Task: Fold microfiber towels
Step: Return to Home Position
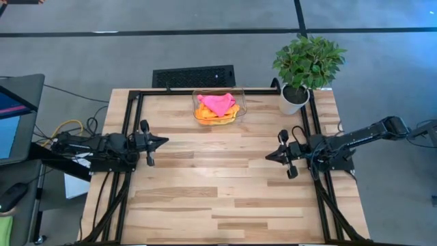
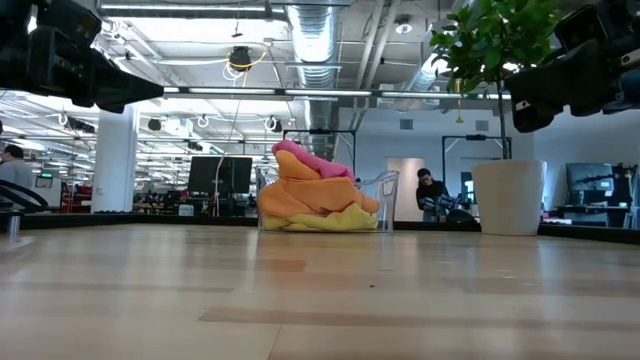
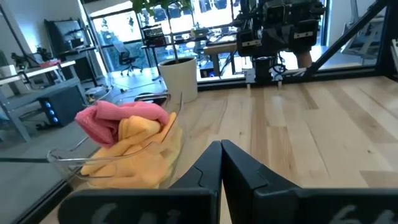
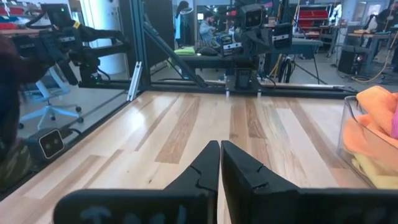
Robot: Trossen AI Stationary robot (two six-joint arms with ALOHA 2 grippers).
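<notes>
Looking past the left gripper [image 3: 221,147], I see its fingers pressed together with nothing between them, and the right gripper [image 4: 220,146] is shut and empty the same way. The towels [image 1: 218,109] sit heaped in the bin [image 1: 242,93] at the table's [image 1: 225,205] far edge, the pink towel [image 1: 216,102] on top of the orange, with a yellow towel [image 2: 322,223] at the bottom in the low view. I judge the folding not yet begun and all the towels still to fold. To do that well I would open a gripper, bring it over the bin, and lift one towel out onto the wood, clear of the plant [image 1: 307,63]. Both arms lie low and level at opposite sides of the table, tips pointing inward at each other, well apart, with bare wood between them.
</notes>
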